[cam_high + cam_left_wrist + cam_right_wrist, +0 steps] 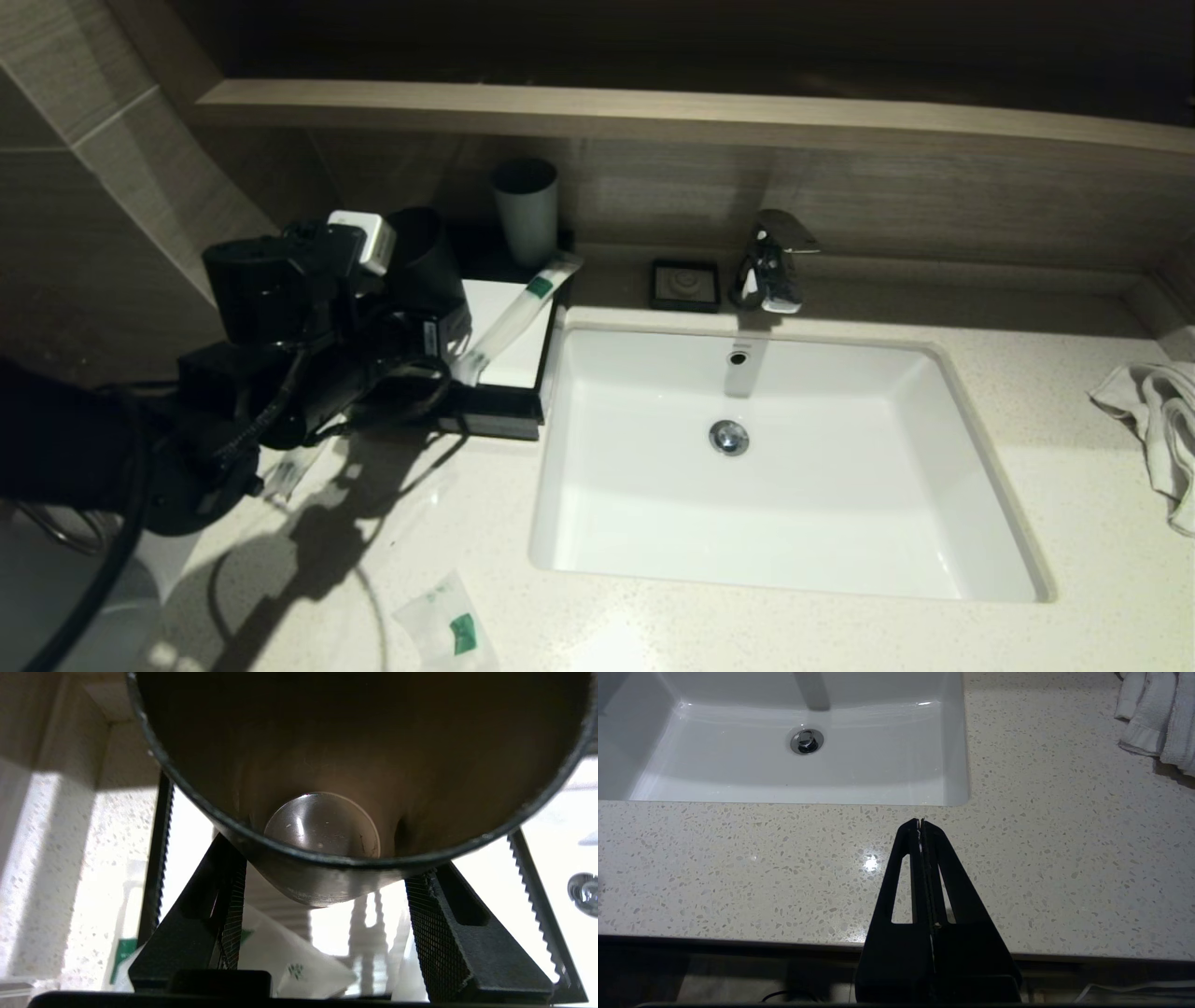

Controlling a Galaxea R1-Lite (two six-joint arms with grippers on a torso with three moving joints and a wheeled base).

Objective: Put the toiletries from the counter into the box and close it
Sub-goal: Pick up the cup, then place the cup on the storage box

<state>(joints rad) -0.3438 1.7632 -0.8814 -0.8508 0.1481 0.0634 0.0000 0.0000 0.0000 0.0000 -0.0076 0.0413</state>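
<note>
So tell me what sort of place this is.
Most likely a hotel bathroom vanity: an inset white sink with a chrome faucet in a speckled stone counter, a crumpled white towel, and green-labelled toiletry sachets.

We count three sachets in the head view: one long slim sachet (516, 315) lying across the one black box (499, 373) by the desk's back-left part, one short pouch (446, 627) near the desk's (840, 635) front edge, and one partly hidden sachet (288, 474) beside the left arm. There are two cups, a grey cup (526, 210) and a black cup (355, 765), along with one soap dish (685, 284), one faucet (771, 261), one sink (971, 439) and one towel (1158, 420). We also see two pincers, the left pincer (327, 933) and the right pincer (920, 823).
</note>
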